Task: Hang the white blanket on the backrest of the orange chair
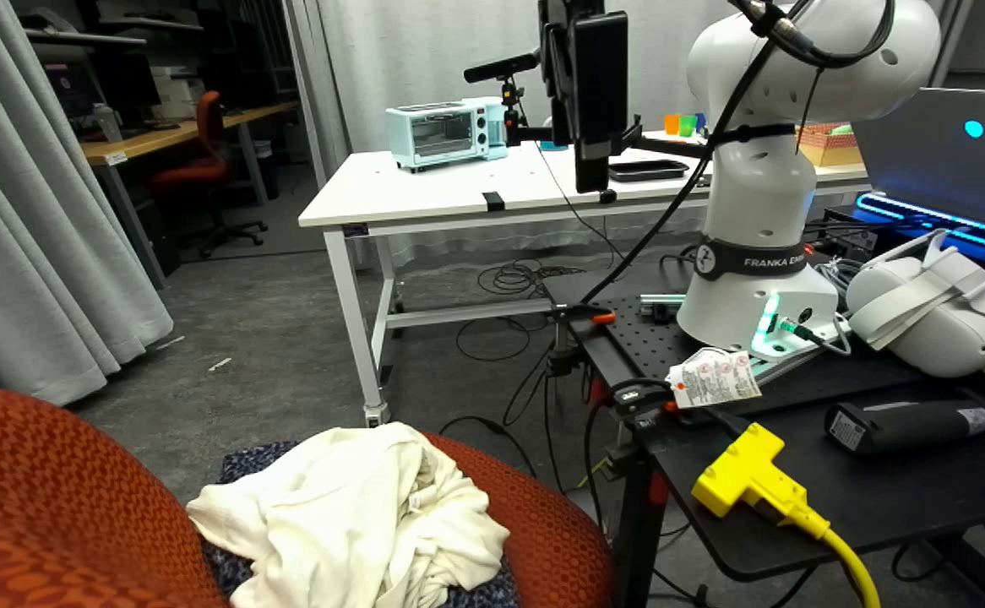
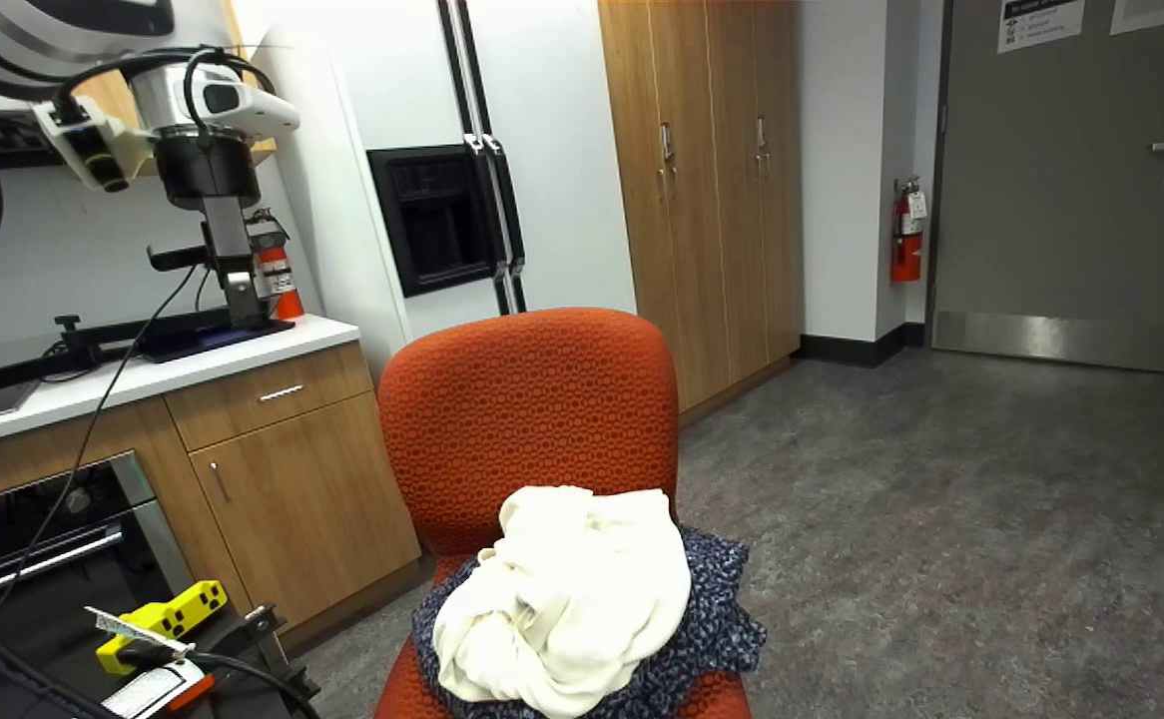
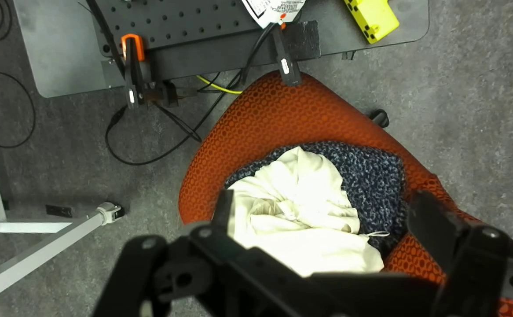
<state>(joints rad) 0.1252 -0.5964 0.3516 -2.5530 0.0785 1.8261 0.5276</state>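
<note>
Wrist view: the white blanket (image 3: 302,215) lies bunched in soft creases.

I see the blanket (image 2: 582,599), plain and cream-white, lying in a crumpled, loosely folded heap on the dark speckled cushion (image 2: 722,589), parts of which show past its edges. Just behind it I have the backrest (image 2: 537,414), rust-orange and ring-patterned, upright with a rounded top; I can't tell whether the two touch.
</note>
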